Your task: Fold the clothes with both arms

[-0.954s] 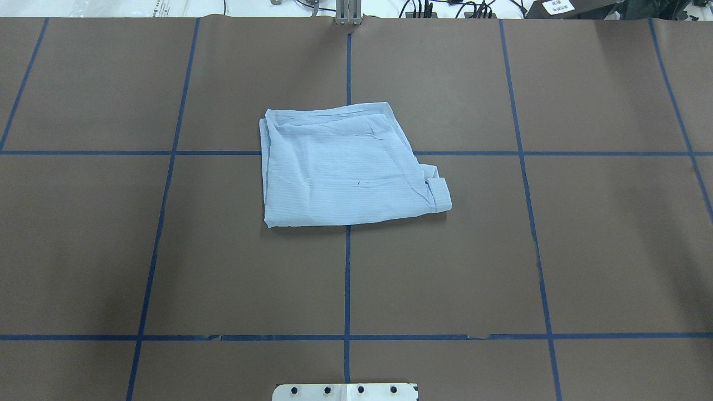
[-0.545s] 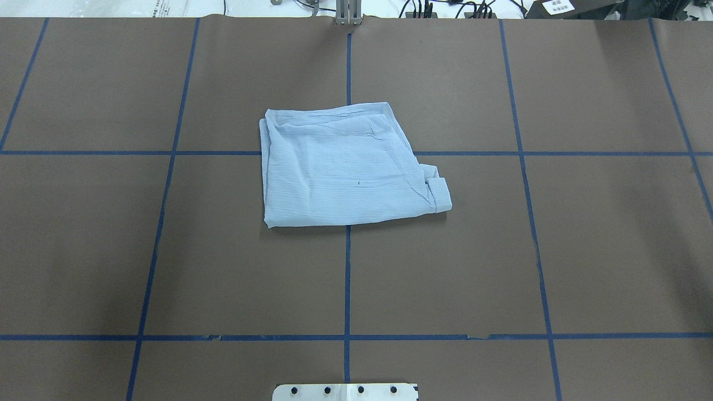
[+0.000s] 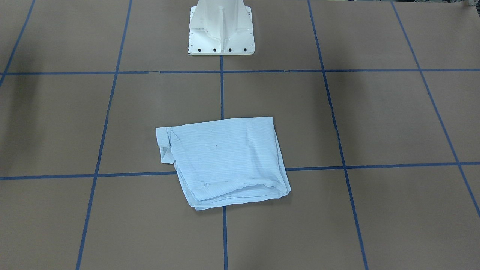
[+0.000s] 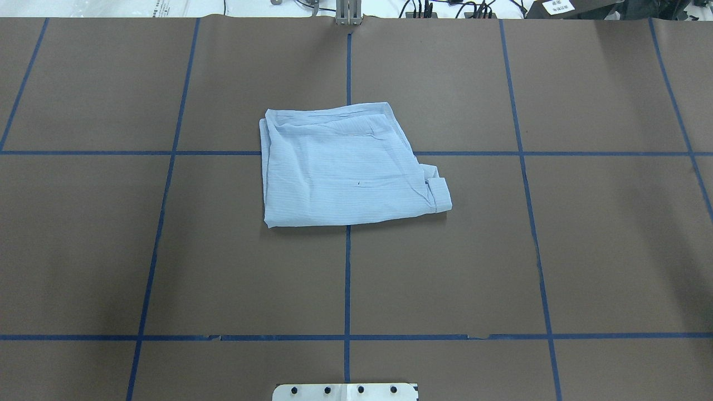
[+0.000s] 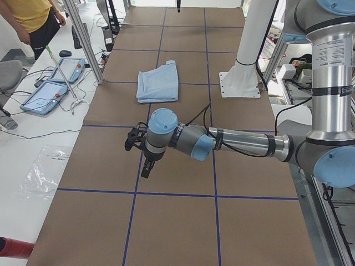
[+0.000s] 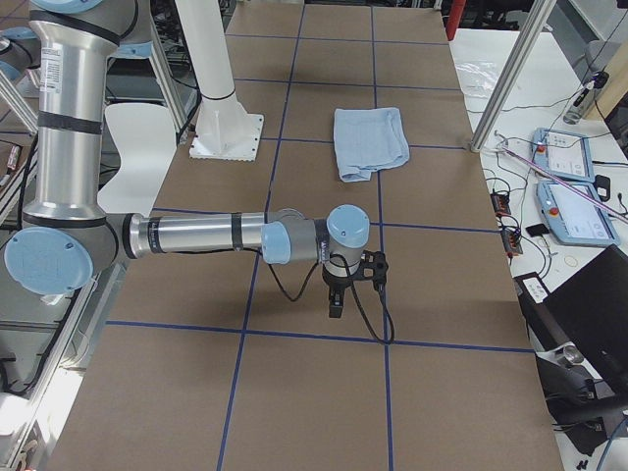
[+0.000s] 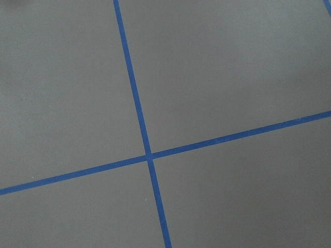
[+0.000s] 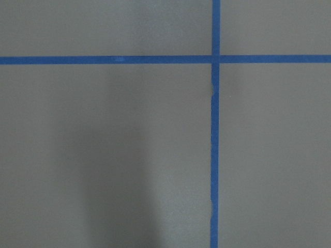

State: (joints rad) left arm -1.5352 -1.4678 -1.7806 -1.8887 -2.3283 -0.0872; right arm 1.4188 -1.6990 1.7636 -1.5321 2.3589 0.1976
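**Shirt lying folded, both arms parked wide**

Left gripper (image 5: 146, 169): hangs fingers-down over the bare table (image 4: 613, 250), far out to the left of the white pedestal base (image 3: 221, 33). It shows only in a side view, so I cannot tell whether the jaws stand wide or narrow. Nothing hangs from it. Its wrist camera sees only a crossing of blue tape (image 4: 347, 278).

Right gripper (image 6: 335, 302): mirror pose, far out to the right of the pedestal base, fingers-down. Jaw state likewise cannot be told, and no cloth is on it. Left arm (image 5: 244, 143) and right arm (image 6: 196, 235) both stretch low and level, away from the base.

Change over the last second: none seen from overhead. The shirt (image 4: 348, 170) keeps the same outline and the same creases, and neither arm has come over it. Judgement: folding looks finished or paused, and the arms are parked rather than approaching.

Shirt position: straight out in front of the pedestal base, well apart from it, astride the centre tape line.

Orientation: a flat, near-square packet. Its long axis looks to run crosswise, parallel to the front of the base, but only by a small margin. The smooth folded edge faces the base and the stacked loose edges face away. One cuff (image 4: 440, 192) pokes out at the corner on the base's right, on the near side. This is the only untidy spot
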